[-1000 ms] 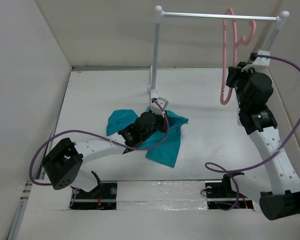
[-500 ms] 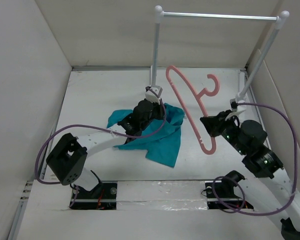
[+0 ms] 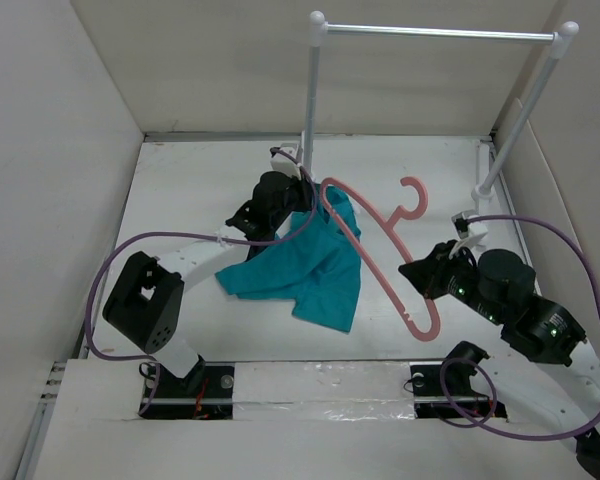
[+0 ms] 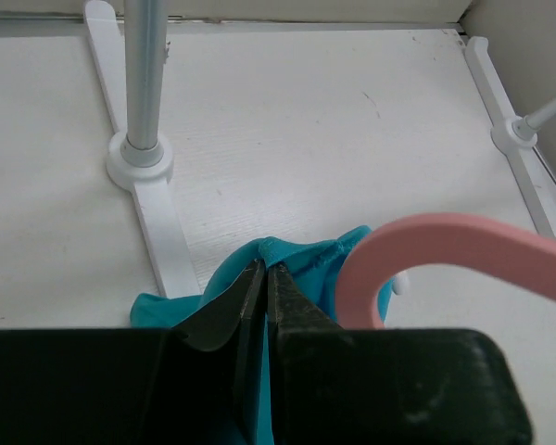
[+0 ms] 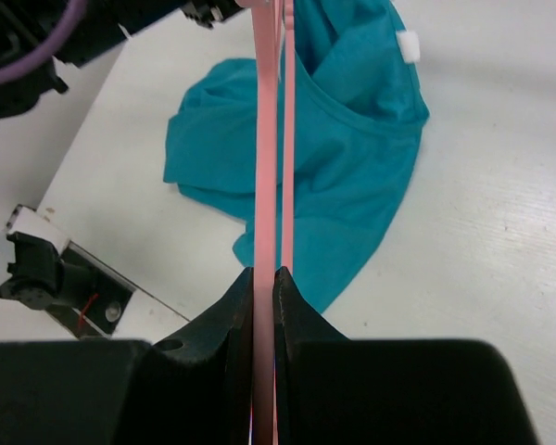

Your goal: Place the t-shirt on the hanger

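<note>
White panel walls (image 3: 70,120) close off the left, back and right of a white surface (image 3: 180,190). A silver rail (image 3: 430,32) spans the top of the overhead view on two white-capped posts. The left post (image 3: 311,100) stands at back centre, the right one in the upper right corner. The left post has a flat white foot (image 4: 162,232) lying on the surface.

Open room: bare surface runs down the left side and across the upper left. A narrower bare strip lies at lower centre, below the cloth. The right arm (image 3: 505,290) takes up the lower right.

The t-shirt (image 3: 315,270) lies crumpled at centre, its upper part drawn toward the foot of the left post. The left pincer (image 4: 264,271) is clamped on a fold of that upper edge, fingers pressed together on the teal cloth. The right pincer (image 5: 264,276) is clamped on the hanger (image 5: 265,139), fingers tight on a pink bar near the frame's lower right corner in the overhead view. The hanger slants from centre right up to the shirt's top, its far corner just beside the left pincer. Whether that corner sits inside the cloth cannot be told.

Against one second earlier: the hanger then hung on the rail at upper right, with the right pincer at it. It is now off the rail and low over the surface. The shirt then lay lower at centre, and the left pincer has carried its top edge toward the post.
</note>
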{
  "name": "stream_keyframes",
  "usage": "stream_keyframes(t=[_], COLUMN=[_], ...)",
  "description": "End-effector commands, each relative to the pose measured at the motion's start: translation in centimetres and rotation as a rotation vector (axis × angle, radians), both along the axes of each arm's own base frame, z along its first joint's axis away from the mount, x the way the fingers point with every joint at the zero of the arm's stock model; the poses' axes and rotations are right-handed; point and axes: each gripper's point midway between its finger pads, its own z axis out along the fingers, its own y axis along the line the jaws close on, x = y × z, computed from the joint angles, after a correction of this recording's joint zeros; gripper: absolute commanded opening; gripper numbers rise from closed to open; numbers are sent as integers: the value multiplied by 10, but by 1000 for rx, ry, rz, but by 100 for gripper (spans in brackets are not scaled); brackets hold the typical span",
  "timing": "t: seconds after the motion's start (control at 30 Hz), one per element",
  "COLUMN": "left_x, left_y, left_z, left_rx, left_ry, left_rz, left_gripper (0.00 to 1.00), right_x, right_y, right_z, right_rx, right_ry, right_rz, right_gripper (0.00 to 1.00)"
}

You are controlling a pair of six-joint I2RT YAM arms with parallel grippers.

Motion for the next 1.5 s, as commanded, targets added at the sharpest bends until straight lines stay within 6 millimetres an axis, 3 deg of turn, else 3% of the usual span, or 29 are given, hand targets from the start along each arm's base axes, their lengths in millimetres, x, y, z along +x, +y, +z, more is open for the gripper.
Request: stream_keyframes(t=[0.0,0.2,0.5,0.83,1.03,1.17,1.2,1.23,1.33,1.47], left_x=[0,-2,-27,-71,-109,-134,-137,-139,-153,-167], left_y=[-9,-7,-21,-19,-31,-42,-41,-34,-29,-31], left_z=[41,42,56,123,147,148,149,155,160,168], left_rx=[-72,-67,-76,-151,-199,-163,-161,-171,-208,-202], left_ry=[-69,-72,-104,-220,-244,-233,-233,-241,-248,-270], left_rz=[-36,-35,-100,-184,-312,-356,-352,-321,-342,-383], left_gripper=[0,0,0,0,0,0,0,0,0,0], right_x=[-5,-5,10,28,41,56,63,65,70,74], right_y=[-7,-14,15,40,66,91,96,99,106,123], right_z=[5,7,-11,-21,6,12,33,26,45,55], right_rx=[-18,-21,-69,-84,24,77,149,152,205,229], right_ry=[10,-11,20,9,-119,-177,-249,-257,-338,-432], right_rz=[-13,-35,46,64,69,67,31,17,-23,-14], right_gripper=[0,0,0,0,0,0,0,0,0,0])
